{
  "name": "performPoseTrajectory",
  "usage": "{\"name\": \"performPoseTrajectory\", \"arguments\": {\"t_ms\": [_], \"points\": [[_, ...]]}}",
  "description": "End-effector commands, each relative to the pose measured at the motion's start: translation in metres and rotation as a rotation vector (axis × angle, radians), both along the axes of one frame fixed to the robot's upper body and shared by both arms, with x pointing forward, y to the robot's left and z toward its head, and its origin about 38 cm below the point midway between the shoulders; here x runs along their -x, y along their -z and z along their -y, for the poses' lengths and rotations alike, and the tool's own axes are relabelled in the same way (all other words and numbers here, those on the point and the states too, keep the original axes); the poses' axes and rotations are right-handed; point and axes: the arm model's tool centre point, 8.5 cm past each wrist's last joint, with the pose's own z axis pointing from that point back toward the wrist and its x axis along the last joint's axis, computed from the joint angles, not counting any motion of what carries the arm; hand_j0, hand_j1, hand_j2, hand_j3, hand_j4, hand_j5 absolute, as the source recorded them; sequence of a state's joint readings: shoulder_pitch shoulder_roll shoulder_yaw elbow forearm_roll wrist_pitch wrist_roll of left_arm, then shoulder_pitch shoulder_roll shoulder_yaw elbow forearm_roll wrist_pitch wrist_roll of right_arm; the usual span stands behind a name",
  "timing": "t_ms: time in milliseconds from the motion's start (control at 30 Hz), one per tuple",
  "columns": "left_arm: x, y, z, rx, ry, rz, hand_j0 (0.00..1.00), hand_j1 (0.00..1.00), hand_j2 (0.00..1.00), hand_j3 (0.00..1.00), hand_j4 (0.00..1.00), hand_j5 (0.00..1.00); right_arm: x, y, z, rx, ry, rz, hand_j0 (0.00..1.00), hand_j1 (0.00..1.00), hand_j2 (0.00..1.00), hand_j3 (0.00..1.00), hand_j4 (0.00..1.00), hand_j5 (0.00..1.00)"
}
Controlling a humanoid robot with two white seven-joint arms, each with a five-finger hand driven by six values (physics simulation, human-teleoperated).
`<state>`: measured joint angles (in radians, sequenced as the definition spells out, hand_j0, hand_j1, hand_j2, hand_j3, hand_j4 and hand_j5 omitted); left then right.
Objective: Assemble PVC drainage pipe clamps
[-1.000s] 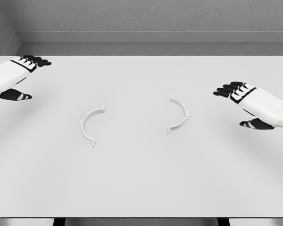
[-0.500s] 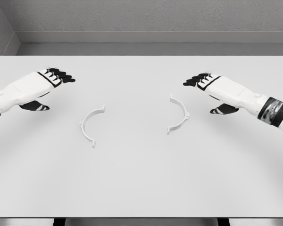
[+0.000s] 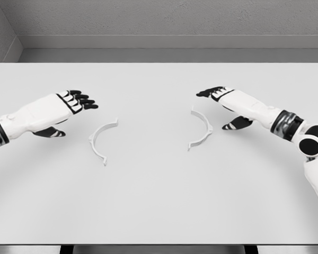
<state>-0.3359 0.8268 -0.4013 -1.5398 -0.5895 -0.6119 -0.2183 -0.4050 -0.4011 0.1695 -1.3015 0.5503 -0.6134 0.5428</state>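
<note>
Two white half-ring clamp pieces lie flat on the white table (image 3: 159,201). The left clamp half (image 3: 99,141) curves open toward the right; the right clamp half (image 3: 201,129) curves open toward the left. A gap of bare table separates them. My left hand (image 3: 69,108) hovers just left of and behind the left half, fingers spread, holding nothing. My right hand (image 3: 222,103) hovers just right of and behind the right half, fingers extended, thumb below, holding nothing. Neither hand touches a clamp piece.
A grey wall (image 3: 164,21) runs behind the table's far edge. The table's front edge lies near the bottom of the view.
Both hands have moved inward from the table's sides toward the clamp halves, the left hand rightward and nearer, the right hand leftward. The clamp halves have not moved.
</note>
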Motion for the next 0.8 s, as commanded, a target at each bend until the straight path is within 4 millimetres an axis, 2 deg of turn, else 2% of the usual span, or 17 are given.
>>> {"name": "performPoseTrajectory", "arguments": {"t_ms": [0,267,400,667,767], "points": [[0.004,0.004,0.011,0.003,0.030,-0.009,1.00,1.00,1.00,1.00,1.00,1.00,0.000,0.004,-0.002,-0.013,0.001,-0.014,1.00,1.00,1.00,1.00,1.00,1.00],[0.006,0.013,0.013,-0.010,0.036,-0.028,1.00,1.00,1.00,1.00,1.00,1.00,-0.012,0.010,-0.014,-0.033,-0.002,-0.040,1.00,1.00,1.00,1.00,1.00,1.00],[0.006,0.026,0.010,-0.022,0.026,-0.063,1.00,1.00,1.00,1.00,1.00,1.00,-0.017,0.012,-0.012,-0.030,0.006,-0.053,1.00,1.00,1.00,1.00,1.00,1.00],[0.005,0.033,0.003,-0.029,0.004,-0.084,1.00,1.00,1.00,1.00,1.00,1.00,-0.022,0.013,-0.012,-0.036,0.016,-0.062,1.00,1.00,1.00,1.00,1.00,1.00],[0.003,0.034,0.007,-0.017,0.006,-0.083,1.00,1.00,1.00,1.00,1.00,1.00,-0.024,0.013,-0.011,-0.036,0.020,-0.066,1.00,1.00,1.00,1.00,1.00,1.00]]}}
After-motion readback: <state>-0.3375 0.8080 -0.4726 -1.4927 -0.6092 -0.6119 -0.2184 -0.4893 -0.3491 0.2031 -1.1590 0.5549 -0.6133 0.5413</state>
